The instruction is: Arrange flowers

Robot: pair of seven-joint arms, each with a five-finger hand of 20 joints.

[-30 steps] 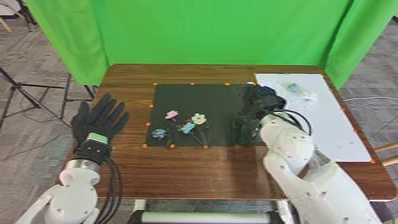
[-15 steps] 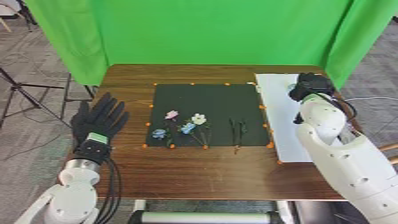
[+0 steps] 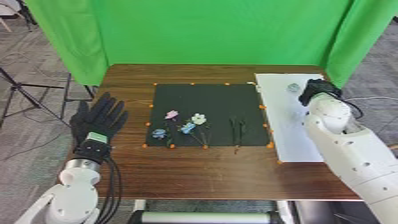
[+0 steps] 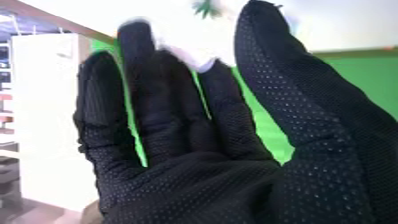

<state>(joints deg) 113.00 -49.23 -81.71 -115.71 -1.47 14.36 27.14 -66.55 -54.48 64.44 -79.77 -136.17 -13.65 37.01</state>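
Green curtain [image 3: 213, 30] behind, flowers [image 3: 198, 119] on dark mat [image 3: 206, 99], right hand [image 3: 317, 90] partly closed, left hand [image 3: 96, 124] slightly open

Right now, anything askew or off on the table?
One minor oddity: the dark green stems on the right part of the black mat show no clear bloom, unlike the pink flower, and their near end pokes past the mat's edge onto the brown table. No spill that I can see.

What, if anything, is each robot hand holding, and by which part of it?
The left hand holds nothing. Something pale shows near the right hand, but whether it is held, and where, cannot be told.
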